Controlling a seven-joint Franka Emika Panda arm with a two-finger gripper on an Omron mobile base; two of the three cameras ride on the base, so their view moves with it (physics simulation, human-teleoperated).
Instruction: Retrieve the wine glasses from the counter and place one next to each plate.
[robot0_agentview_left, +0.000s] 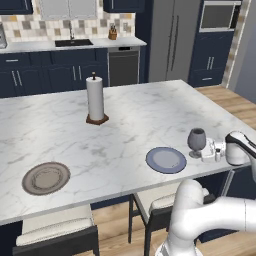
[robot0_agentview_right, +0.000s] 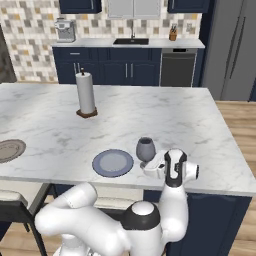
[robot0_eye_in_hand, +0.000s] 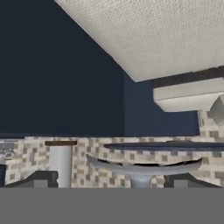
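smooth white grey-veined marble island (robot0_agentview_left: 130, 125); smoky translucent glass (robot0_agentview_left: 196, 140); matt bluish plate (robot0_agentview_left: 166, 160), matt brownish plate (robot0_agentview_left: 46, 178); white paper roll (robot0_agentview_left: 95, 98) on wooden base; wood floor (robot0_agentview_left: 235, 102).

Home kitchen: sink (robot0_agentview_left: 73, 43), dishwasher (robot0_agentview_left: 123, 66), marble island (robot0_agentview_left: 140, 120).

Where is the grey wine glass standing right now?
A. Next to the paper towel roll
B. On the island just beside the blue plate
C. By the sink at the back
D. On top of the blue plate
B: the wine glass stands upright on the marble island, just beside the blue plate, far from the paper towel roll.
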